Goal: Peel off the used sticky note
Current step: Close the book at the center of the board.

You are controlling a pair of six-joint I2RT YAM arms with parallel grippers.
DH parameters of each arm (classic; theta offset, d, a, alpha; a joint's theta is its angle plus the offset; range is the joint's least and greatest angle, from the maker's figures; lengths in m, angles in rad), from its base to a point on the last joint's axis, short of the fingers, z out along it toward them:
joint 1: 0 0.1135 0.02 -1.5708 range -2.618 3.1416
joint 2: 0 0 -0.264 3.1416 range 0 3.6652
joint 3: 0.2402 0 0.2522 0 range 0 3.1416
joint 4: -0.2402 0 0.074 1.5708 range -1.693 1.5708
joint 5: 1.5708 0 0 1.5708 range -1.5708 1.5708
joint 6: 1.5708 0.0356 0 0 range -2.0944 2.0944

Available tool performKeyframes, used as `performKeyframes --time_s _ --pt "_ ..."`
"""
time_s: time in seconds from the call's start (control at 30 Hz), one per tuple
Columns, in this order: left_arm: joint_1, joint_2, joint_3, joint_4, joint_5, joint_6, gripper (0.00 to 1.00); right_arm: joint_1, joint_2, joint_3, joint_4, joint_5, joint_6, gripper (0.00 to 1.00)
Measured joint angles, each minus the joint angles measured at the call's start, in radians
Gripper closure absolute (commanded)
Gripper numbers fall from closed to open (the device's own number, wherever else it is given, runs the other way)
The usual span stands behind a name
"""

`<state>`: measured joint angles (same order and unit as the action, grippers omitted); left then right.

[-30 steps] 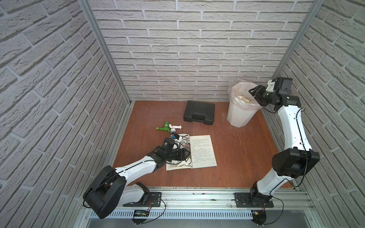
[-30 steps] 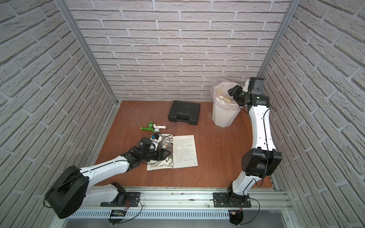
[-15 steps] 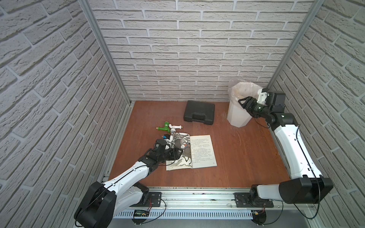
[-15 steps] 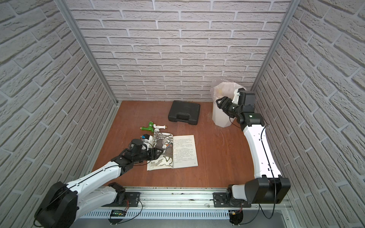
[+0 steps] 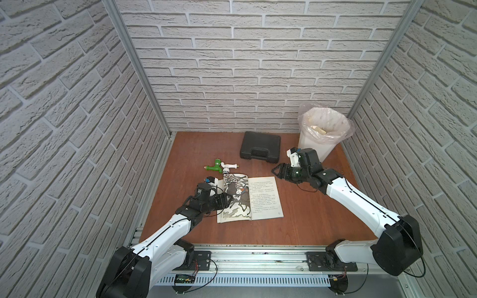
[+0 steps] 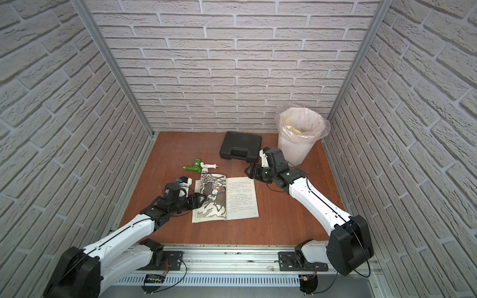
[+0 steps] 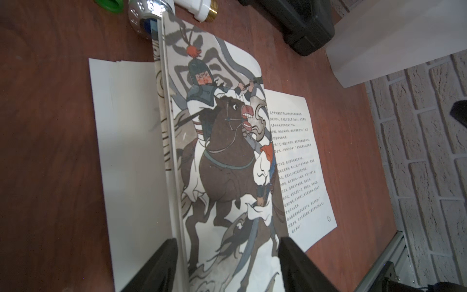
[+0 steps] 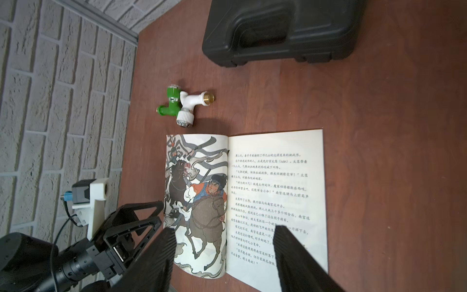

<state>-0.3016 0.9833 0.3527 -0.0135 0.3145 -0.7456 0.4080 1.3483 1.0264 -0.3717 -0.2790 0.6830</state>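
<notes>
An open picture book (image 5: 249, 198) (image 6: 227, 198) lies flat on the wooden table, an illustrated page on the left and a text page on the right. No used sticky note shows on these pages. My left gripper (image 5: 228, 201) (image 7: 227, 242) is open, low over the outer edge of the illustrated page (image 7: 222, 156), holding nothing. My right gripper (image 5: 275, 171) (image 8: 223, 232) is open and empty, hovering just beyond the book's (image 8: 252, 189) far right corner. Pale yellow paper pieces (image 5: 318, 129) lie inside the lined bin; I cannot tell whether one is the note.
A white bin (image 5: 309, 148) with a plastic liner stands at the back right. A black plastic case (image 5: 259, 148) lies beside it, at the back. A green and white tap fitting (image 5: 219, 167) (image 8: 184, 106) sits just beyond the book. Brick walls enclose three sides.
My right arm has swung down from above the bin to well above the table near the book's far corner. My left arm has moved left a little, from over the illustrated page to its outer edge.
</notes>
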Motion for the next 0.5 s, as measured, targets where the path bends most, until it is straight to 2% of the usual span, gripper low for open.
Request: performKeyframes --time_s 0.23,0.5 --pt "0.062 -0.044 -0.006 -0.043 0.000 0.008 0.31 0.138 0.145 -0.023 0.093 0.014 0.011 0.34" --pt "0.167 -0.077 -0.045 -0.068 0.006 0.010 0.28 0.203 0.227 -0.039 0.159 0.013 0.040 0.34"
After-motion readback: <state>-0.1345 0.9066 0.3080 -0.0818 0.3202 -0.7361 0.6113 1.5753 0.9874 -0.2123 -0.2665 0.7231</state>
